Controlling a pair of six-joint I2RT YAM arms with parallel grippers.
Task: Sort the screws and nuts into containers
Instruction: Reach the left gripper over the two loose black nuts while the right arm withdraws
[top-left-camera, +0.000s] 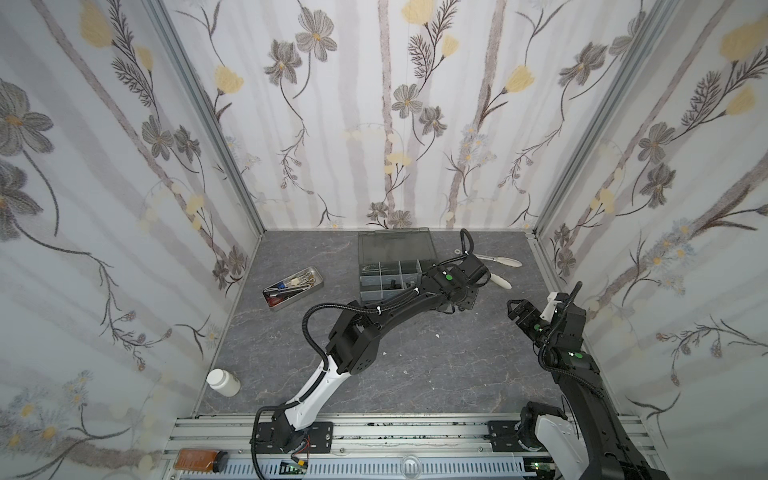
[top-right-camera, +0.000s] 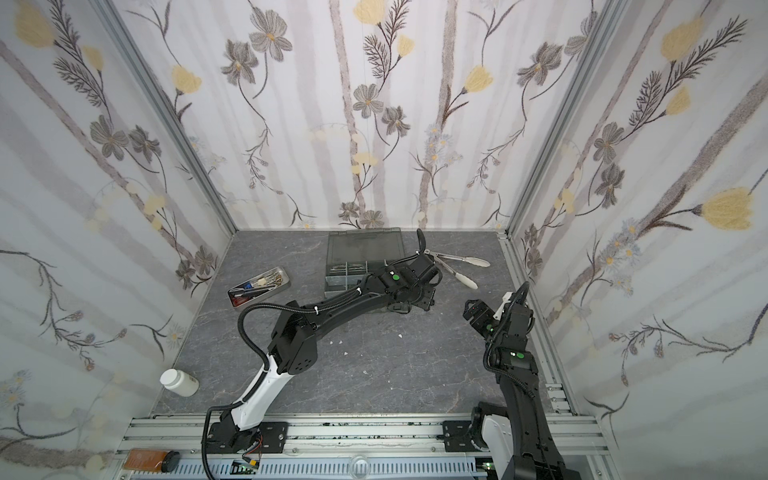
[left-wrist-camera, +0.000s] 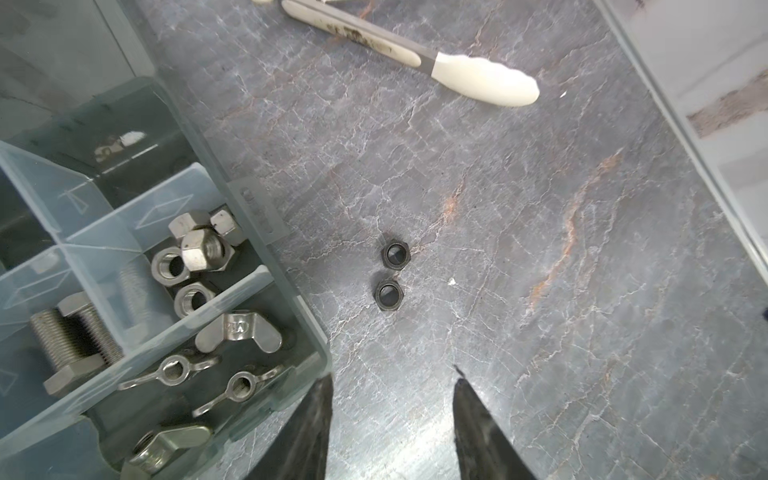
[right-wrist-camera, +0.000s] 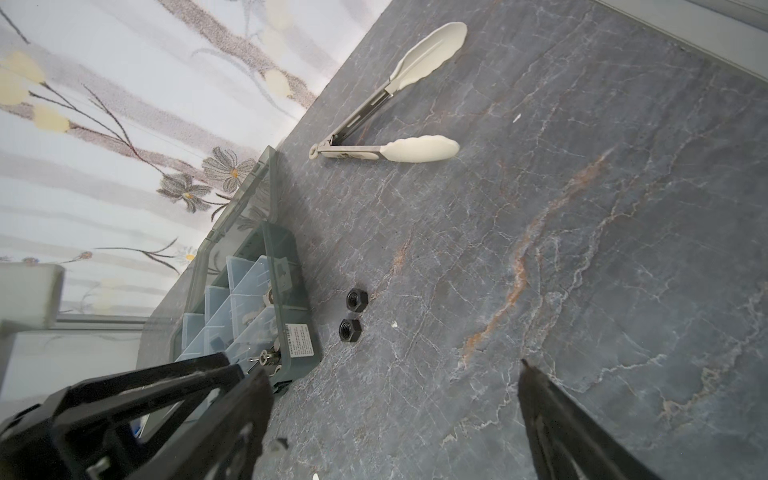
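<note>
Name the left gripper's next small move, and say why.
Probably ease the left gripper forward and down until its jaws straddle the nearer black nut. The jaws stand apart and empty, and that nut and a second black nut lie loose on the table beside the organizer box.

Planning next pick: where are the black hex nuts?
Both wrist views show the black hex nuts on the grey tabletop, beside the grey-green organizer box's right wall.

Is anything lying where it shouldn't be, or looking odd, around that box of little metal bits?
Yes: two black nuts lie loose on the table, just outside the organizer box, while the silver nuts sit inside a compartment. Tiny white specks also dot the table.
</note>
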